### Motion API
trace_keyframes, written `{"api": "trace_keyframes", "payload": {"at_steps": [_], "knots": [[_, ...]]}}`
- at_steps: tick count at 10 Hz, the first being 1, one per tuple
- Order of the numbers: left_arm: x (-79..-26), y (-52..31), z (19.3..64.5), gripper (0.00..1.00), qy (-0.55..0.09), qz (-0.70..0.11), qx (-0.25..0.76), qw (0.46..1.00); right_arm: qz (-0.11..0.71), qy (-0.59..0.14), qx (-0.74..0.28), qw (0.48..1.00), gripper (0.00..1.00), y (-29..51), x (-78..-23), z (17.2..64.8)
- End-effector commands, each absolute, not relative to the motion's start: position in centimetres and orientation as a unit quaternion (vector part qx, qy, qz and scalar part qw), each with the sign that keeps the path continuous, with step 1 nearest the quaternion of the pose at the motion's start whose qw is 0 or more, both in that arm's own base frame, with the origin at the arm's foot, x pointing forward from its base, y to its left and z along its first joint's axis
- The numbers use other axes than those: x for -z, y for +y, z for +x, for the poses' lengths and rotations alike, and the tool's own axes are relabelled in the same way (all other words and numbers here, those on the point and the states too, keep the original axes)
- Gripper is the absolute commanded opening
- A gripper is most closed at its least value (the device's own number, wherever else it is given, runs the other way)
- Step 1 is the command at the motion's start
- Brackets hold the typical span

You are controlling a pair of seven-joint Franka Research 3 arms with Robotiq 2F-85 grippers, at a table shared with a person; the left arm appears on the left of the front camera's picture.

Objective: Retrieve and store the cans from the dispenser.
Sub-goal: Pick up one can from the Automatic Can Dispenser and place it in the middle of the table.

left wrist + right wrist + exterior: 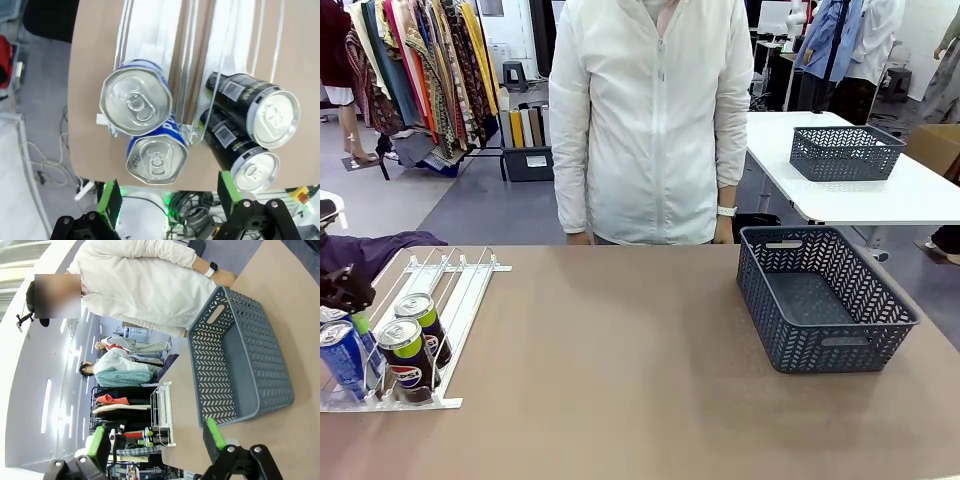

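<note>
Four cans [135,102] crowd one end of the dispenser [150,30], so the left gripper [169,194], jaws spread wide above them, could knock a neighbouring can over while closing.

Front faces across table [620,390]; left wrist — close above same cans [137,102].

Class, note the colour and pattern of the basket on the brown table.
The basket is dark grey with herringbone lattice walls; clearest in the front view.
</note>
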State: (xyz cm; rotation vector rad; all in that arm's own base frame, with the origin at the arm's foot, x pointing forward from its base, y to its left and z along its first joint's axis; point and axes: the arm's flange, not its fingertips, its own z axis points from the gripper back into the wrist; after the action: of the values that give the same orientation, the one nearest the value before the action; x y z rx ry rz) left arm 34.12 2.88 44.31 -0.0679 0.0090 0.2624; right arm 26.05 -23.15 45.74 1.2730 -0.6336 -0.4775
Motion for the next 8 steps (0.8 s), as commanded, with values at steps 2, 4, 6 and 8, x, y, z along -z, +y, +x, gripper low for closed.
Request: {"api": "trace_keyframes", "payload": {"at_steps": [2, 4, 6, 8], "knots": [[-42.0, 3.2, 31.9, 1.0, 0.01, -0.041, -0.149, 0.988, 0.585, -0.297, 0.216, 0.723, 1.0, -23.1, -46.1, 26.2], [-41.0, 3.5, 32.6, 1.0, 0.023, -0.038, -0.159, 0.986, 0.585, -0.297, 0.216, 0.723, 1.0, -23.1, -46.1, 26.2], [-40.0, 3.9, 33.0, 1.0, 0.034, -0.03, -0.161, 0.986, 0.585, -0.297, 0.216, 0.723, 1.0, -23.1, -46.1, 26.2], [-39.5, 3.9, 33.2, 1.0, 0.036, -0.033, -0.153, 0.987, 0.585, -0.297, 0.216, 0.723, 1.0, -23.1, -46.1, 26.2]]}}
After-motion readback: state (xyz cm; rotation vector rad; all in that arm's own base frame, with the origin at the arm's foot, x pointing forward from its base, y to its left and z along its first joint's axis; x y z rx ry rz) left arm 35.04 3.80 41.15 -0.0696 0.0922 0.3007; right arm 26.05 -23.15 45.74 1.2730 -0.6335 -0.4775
